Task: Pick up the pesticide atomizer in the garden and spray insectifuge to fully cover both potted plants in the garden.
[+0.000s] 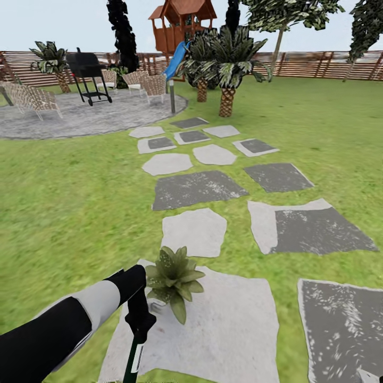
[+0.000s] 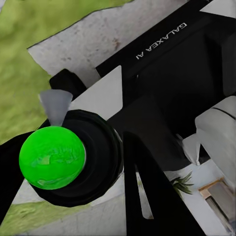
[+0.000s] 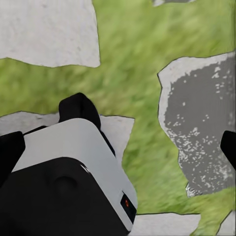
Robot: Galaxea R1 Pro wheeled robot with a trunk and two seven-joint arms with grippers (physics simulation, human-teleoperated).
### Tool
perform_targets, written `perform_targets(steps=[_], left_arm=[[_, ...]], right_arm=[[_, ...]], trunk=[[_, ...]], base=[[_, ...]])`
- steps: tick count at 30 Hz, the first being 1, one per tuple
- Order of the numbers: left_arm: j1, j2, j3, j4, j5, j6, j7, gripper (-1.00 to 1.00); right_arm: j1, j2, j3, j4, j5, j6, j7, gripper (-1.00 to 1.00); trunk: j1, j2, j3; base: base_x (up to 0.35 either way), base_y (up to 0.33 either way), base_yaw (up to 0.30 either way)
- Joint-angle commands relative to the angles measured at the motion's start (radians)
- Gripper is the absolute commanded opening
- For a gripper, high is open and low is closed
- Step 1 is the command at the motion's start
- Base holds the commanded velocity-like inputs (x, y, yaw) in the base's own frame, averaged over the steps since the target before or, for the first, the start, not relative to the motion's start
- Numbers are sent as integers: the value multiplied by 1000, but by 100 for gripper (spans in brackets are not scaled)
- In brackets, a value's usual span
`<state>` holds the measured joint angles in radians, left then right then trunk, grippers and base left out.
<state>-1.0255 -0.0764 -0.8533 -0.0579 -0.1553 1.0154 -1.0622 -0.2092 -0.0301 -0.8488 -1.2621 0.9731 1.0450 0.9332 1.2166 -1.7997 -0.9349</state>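
One potted plant (image 1: pixel 173 279), a low rosette of olive-green leaves in a small grey pot, sits on a pale stepping stone (image 1: pixel 234 330) close in front of me. The second potted plant is out of view. My left gripper (image 1: pixel 140 321) hangs just left of the plant, shut on the pesticide atomizer (image 1: pixel 134 361), whose dark green body and white label point down. In the left wrist view the atomizer (image 2: pixel 51 157) appears end-on as a bright green disc with a pale grey cone beside it. A black finger (image 3: pixel 229 146) of my right gripper sits wide at the frame's edge over a dark grey stepping stone.
Grey stepping stones (image 1: pixel 198 189) lead across the lawn to a round paved patio (image 1: pixel 80 119) with a black grill (image 1: pixel 88 74) and wicker chairs. Striped-leaf palms (image 1: pixel 226 58), a wooden play tower (image 1: pixel 181 24) and a slatted fence (image 1: pixel 319 64) stand at the back.
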Motion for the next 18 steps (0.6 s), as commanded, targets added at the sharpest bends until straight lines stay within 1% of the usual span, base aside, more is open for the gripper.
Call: perform_targets(steps=[1,10,13,16,18], left_arm=[[-1,0,3,0,-10,5,-8,-100],[-1,0,4,0,-10,5,-10,-100],[0,1,5,0,-10,5,-12,-100],[17,1,6,-1,-10,5,-13,-100],[23,1,14,-2,-10,5,-12,-100]], right_arm=[[-1,0,-1,0,9,2,10,100],[-1,-1,-1,0,9,2,12,100],[-1,-1,-1,0,9,2,12,100],[-1,-1,0,0,9,2,12,100],[-1,0,0,0,9,2,11,100]], trunk=[[0,0,-1],[0,0,-1],[0,0,-1],[0,0,-1],[0,0,-2]], base=[[-41,-270,92],[-88,-237,10],[-35,-75,0],[-6,-12,4],[-1,-3,104]])
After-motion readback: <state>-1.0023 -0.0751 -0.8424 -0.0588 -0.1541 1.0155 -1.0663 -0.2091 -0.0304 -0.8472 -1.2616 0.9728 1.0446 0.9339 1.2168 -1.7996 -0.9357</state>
